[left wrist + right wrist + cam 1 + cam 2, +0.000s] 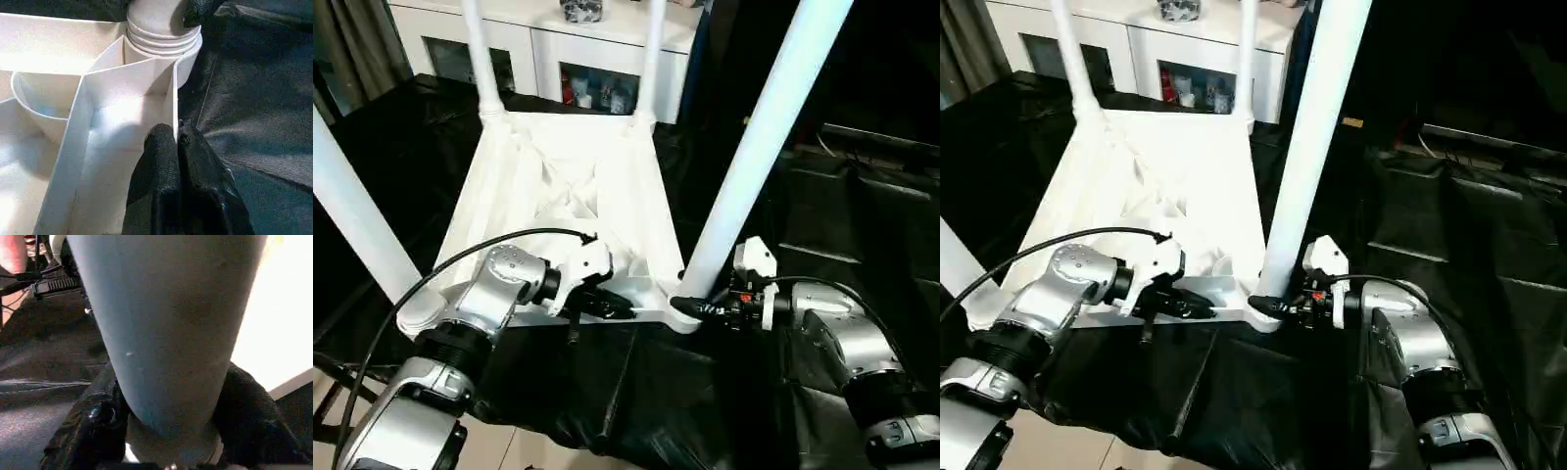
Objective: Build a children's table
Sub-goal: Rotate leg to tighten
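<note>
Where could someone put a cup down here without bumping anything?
Bare black cloth lies beside the tabletop on the robot's right, past the near right leg. More cloth lies below the tabletop's near edge. The near edge is crowded: left gripper on the rim, right gripper around that leg's base.

**Arms at near table edge**

Left gripper [625, 309] pinched closed, fingertips [164, 142] against tabletop [558, 186] near-edge rib. Right gripper [690, 308] straddles near-right leg [759, 147] base, fingers [88, 426] either side. Both forearms angled inward.
</note>
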Robot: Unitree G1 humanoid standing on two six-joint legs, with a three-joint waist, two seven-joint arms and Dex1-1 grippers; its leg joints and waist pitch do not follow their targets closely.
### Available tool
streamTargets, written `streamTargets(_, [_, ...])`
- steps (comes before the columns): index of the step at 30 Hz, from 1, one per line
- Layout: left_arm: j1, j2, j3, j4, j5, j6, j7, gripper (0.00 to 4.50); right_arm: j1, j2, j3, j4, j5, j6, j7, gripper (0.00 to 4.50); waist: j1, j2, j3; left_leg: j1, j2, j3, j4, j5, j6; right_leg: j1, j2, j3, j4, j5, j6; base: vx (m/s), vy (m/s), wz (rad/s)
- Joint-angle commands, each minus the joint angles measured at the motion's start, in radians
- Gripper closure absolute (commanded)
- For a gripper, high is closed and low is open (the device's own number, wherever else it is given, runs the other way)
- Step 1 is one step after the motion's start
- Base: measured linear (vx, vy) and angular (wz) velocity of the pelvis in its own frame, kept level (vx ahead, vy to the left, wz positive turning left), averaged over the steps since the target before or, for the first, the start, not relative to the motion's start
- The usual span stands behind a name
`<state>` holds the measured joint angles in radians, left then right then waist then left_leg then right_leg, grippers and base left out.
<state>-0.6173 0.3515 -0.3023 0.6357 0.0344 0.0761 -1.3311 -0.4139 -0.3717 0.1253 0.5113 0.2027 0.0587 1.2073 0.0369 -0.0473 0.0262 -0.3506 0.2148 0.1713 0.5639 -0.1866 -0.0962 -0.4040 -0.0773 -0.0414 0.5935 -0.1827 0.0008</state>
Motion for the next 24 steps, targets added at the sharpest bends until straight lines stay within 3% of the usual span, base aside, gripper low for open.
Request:
streamTargets(1, [0.014,-0.002,-0.036,0.019,0.016,0.001,-0.007,4.5,0.01,0.0,0.038,0.0,0.007,0.025,0.043,2.33,-0.002,0.003,-0.044,0.0,0.014,0.011,-0.058,-0.212,0.062,0.049,-0.043,0.029,-0.063,-0.158,-0.245,0.0,0.0,0.0])
streamTargets(6, [0.011,-0.019,-0.027,0.026,0.014,0.024,0.031,4.5,0.041,0.016,0.037,-0.009,0.011,0.057,0.02,2.49,-0.001,0.003,-0.044,0.001,0.014,0.012,-0.058,-0.211,0.06,0.05,-0.042,0.03,-0.062,-0.141,-0.249,0.0,0.0,0.0])
streamTargets(9, [0.002,-0.057,-0.016,0.043,0.025,0.051,0.109,4.5,0.074,0.05,0.023,-0.007,0.003,0.069,-0.055,2.51,0.002,0.003,-0.039,0.002,0.014,0.011,-0.062,-0.237,0.052,0.046,-0.043,0.029,-0.068,-0.19,-0.239,0.0,0.0,0.0])
streamTargets(10, [0.0,-0.066,-0.014,0.047,0.027,0.056,0.127,4.5,0.081,0.058,0.018,-0.007,0.003,0.072,-0.073,2.51,0.002,0.002,-0.037,0.002,0.014,0.01,-0.064,-0.259,0.047,0.045,-0.044,0.028,-0.072,-0.231,-0.231,0.0,0.0,0.0])
streamTargets(12, [-0.019,-0.149,-0.002,0.079,0.041,0.1,0.263,4.5,0.098,0.133,-0.018,0.032,-0.019,0.065,-0.257,2.51,0.001,0.003,-0.027,0.014,0.014,0.005,-0.067,-0.368,0.012,0.028,-0.047,0.029,-0.094,-0.438,-0.174,0.0,0.0,0.0])
streamTargets(14, [-0.025,-0.187,-0.001,0.089,0.044,0.118,0.306,4.5,0.094,0.168,-0.032,0.062,-0.033,0.063,-0.345,2.52,-0.005,0.002,-0.024,0.015,0.012,-0.001,-0.07,-0.408,-0.004,0.025,-0.047,0.024,-0.101,-0.52,-0.143,0.0,0.0,0.0])
streamTargets(15, [-0.034,-0.24,-0.001,0.098,0.042,0.145,0.352,4.5,0.081,0.214,-0.043,0.097,-0.043,0.064,-0.432,2.52,-0.012,0.002,-0.021,0.018,0.006,-0.008,-0.069,-0.453,-0.012,0.023,-0.048,0.018,-0.111,-0.608,-0.106,0.0,0.0,0.0])
streamTargets(16, [-0.034,-0.24,-0.001,0.098,0.042,0.145,0.352,4.5,0.081,0.214,-0.043,0.097,-0.043,0.064,-0.432,2.52,-0.021,0.002,-0.018,0.023,0.002,-0.013,-0.068,-0.492,-0.016,0.018,-0.048,0.011,-0.125,-0.69,-0.067,-0.053,0.021,-0.09])
streamTargets(17, [-0.039,-0.268,-0.003,0.103,0.042,0.157,0.374,4.5,0.067,0.239,-0.05,0.12,-0.048,0.068,-0.481,2.53,-0.025,0.0,-0.017,0.023,0.0,-0.018,-0.067,-0.506,-0.015,0.018,-0.049,0.005,-0.133,-0.728,-0.047,-0.071,0.033,-0.1])
streamTargets(18, [-0.044,-0.287,-0.005,0.109,0.044,0.164,0.394,4.5,0.056,0.258,-0.056,0.136,-0.051,0.069,-0.517,2.53,-0.035,0.008,-0.015,0.034,-0.001,-0.025,-0.067,-0.556,-0.014,0.014,-0.05,-0.012,-0.15,-0.763,-0.028,-0.071,0.033,-0.1])
streamTargets(20, [-0.054,-0.316,-0.011,0.124,0.054,0.168,0.427,4.5,0.034,0.291,-0.063,0.163,-0.058,0.068,-0.577,2.53,-0.055,0.019,-0.02,0.035,0.002,-0.039,-0.075,-0.603,-0.006,0.028,-0.049,-0.034,-0.155,-0.691,-0.038,-0.025,0.023,-0.04])
streamTargets(21, [-0.064,-0.333,-0.02,0.143,0.067,0.169,0.449,4.5,0.001,0.319,-0.059,0.198,-0.079,0.062,-0.642,2.53,-0.063,0.02,-0.02,0.024,0.003,-0.045,-0.083,-0.622,-0.001,0.041,-0.049,-0.046,-0.157,-0.65,-0.037,0.0,0.0,0.0])
streamTargets(23, [-0.083,-0.351,-0.033,0.175,0.087,0.167,0.479,4.5,-0.053,0.363,-0.053,0.246,-0.108,0.043,-0.728,2.53,-0.082,0.033,-0.014,0.04,0.006,-0.051,-0.089,-0.691,-0.007,0.037,-0.049,-0.074,-0.168,-0.617,-0.048,0.0,0.0,0.0])
streamTargets(24, [-0.091,-0.353,-0.039,0.187,0.096,0.163,0.487,4.5,-0.077,0.384,-0.053,0.257,-0.115,0.028,-0.75,2.53,-0.096,0.04,-0.013,0.035,0.008,-0.058,-0.095,-0.733,-0.01,0.051,-0.049,-0.086,-0.167,-0.593,-0.045,0.0,0.0,0.0])
